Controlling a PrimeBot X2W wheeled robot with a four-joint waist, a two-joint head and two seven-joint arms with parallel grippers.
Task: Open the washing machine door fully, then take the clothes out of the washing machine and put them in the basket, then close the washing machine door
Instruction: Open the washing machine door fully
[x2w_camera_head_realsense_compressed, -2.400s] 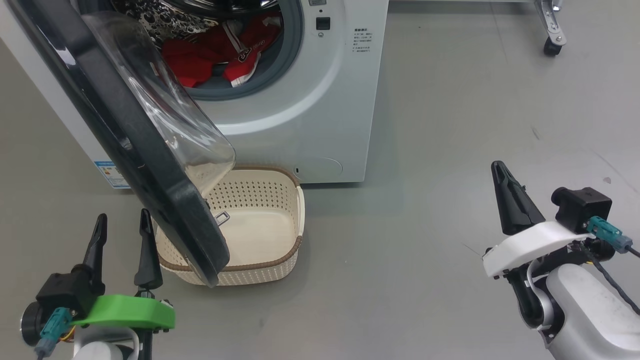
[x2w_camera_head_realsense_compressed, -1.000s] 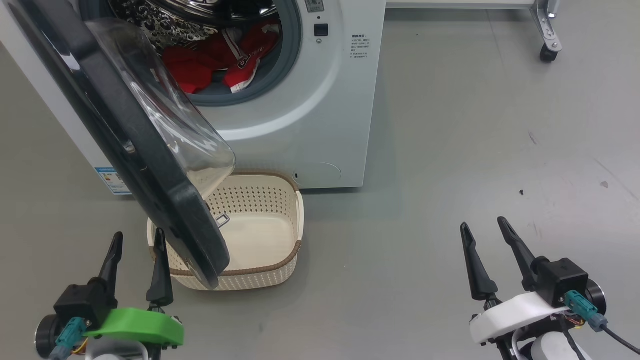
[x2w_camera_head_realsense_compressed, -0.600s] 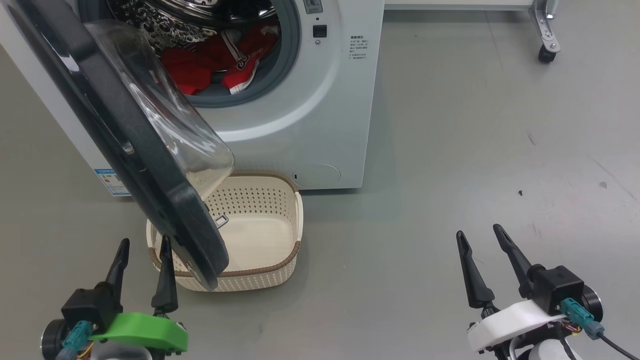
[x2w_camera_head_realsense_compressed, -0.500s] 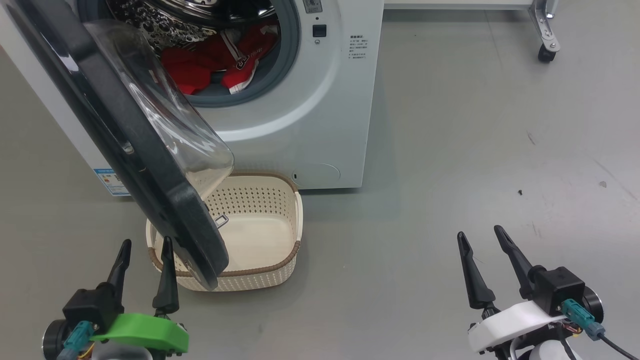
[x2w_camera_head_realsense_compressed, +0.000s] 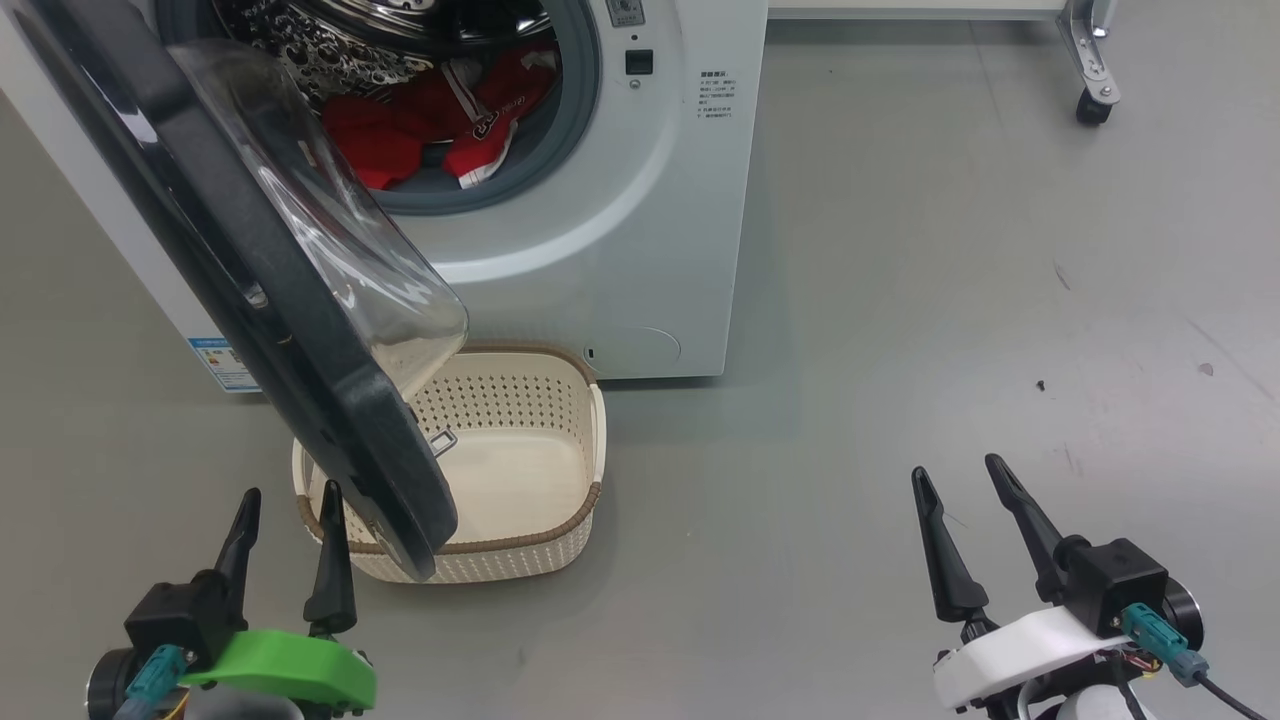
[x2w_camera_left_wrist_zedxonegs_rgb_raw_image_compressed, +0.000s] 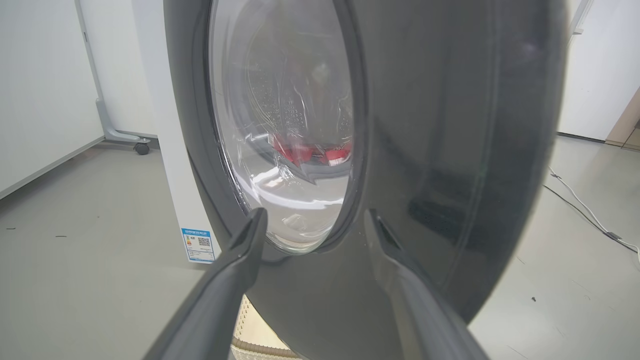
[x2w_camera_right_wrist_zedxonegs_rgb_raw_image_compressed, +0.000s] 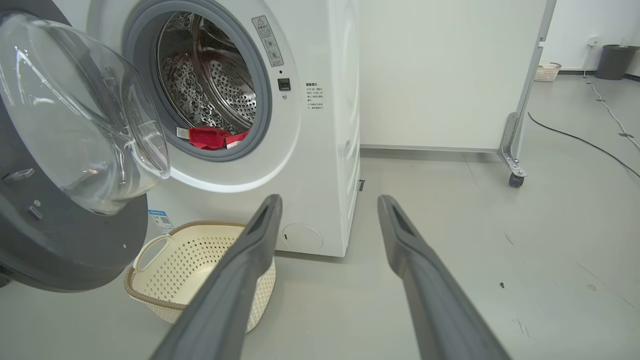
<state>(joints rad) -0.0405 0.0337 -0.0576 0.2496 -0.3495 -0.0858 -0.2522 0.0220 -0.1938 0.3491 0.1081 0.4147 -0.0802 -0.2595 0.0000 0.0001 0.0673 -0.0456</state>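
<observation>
Red jerseys: the clothes (x2w_camera_head_realsense_compressed: 420, 125) lie heaped low in the steel drum of the washing machine (x2w_camera_head_realsense_compressed: 620, 260), just inside its grey ring; none are out yet.
Door: the washing machine door (x2w_camera_head_realsense_compressed: 250, 290) hangs swung out on the left, only part-way by my reckoning, with its glass bowl overhanging the basket's left side.
Basket: the basket (x2w_camera_head_realsense_compressed: 510, 562) stands empty just in front of the washer, below the port, which looks like a short drop for anything pulled out.
Left gripper: the left gripper (x2w_camera_head_realsense_compressed: 290, 492) sits near and low, facing the door's outer face, fingers apart and empty, where a push would swing it shut.
Right gripper: the right gripper (x2w_camera_head_realsense_compressed: 955, 468) waits well apart on the right, fingers apart, holding nothing.
Floor: the floor (x2w_camera_head_realsense_compressed: 850, 350) is smooth grey, with scuffs and specks.
Room: a white panel (x2w_camera_right_wrist_zedxonegs_rgb_raw_image_compressed: 430, 75) on a wheeled frame (x2w_camera_head_realsense_compressed: 1090, 70) stands on the far right, and a cable (x2w_camera_right_wrist_zedxonegs_rgb_raw_image_compressed: 575, 137) trails past it.
</observation>
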